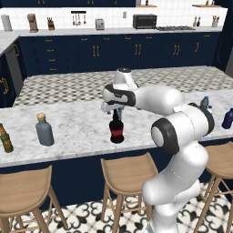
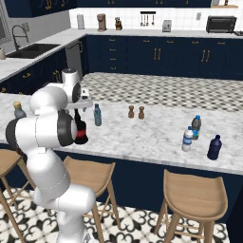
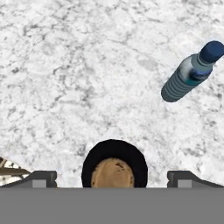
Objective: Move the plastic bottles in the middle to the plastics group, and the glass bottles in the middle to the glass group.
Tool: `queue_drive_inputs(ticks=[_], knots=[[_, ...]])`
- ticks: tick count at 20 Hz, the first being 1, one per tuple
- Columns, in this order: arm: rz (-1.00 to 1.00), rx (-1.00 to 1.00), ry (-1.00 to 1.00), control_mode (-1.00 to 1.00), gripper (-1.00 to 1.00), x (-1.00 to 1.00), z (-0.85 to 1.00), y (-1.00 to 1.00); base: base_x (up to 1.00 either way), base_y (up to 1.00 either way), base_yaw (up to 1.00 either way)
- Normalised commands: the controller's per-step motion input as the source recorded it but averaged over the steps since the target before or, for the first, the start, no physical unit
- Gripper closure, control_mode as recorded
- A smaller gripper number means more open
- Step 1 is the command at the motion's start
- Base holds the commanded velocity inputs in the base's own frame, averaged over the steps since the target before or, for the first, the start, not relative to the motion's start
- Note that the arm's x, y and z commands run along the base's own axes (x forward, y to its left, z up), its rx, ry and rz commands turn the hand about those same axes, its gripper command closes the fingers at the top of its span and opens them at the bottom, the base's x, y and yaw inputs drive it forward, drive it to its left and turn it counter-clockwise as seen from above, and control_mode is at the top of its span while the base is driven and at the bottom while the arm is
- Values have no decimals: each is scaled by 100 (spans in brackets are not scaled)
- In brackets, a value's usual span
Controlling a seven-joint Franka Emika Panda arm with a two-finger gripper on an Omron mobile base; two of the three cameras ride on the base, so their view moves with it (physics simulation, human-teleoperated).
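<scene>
Kitchen — sink, toaster oven

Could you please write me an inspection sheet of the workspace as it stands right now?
Surface: marble counter, dry, unmarked.
Job's things: black bottle upright under the gripper; teal bottle upright beside it; clear bottle by the plastics group; glass group at the other end.
Clutter: two brown shakers.
Grippers: gripper straddling the black bottle's neck, fingers spread wide of it, no contact.
Cables: nothing seen.
Surroundings: wooden stools along the counter; navy cabinets behind.
</scene>
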Motion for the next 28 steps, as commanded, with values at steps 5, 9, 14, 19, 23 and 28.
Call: queue_drive_inputs(ticks=[5, 9, 14, 19, 23, 28], knots=[[0, 0, -14, -100, -100, 0, -4, 0, 0, 0, 0], [0, 0, -18, -100, -100, -3, -3, 0, 0, 0, 0], [0, 0, -5, -100, -100, 0, -17, 0, 0, 0, 0], [0, 0, 0, -100, -100, 0, -2, -5, 0, 0, 0], [-7, 0, 2, -100, -100, -5, 15, -8, 0, 0, 0], [-11, 0, 6, -100, -100, -8, 0, -4, 0, 0, 0]])
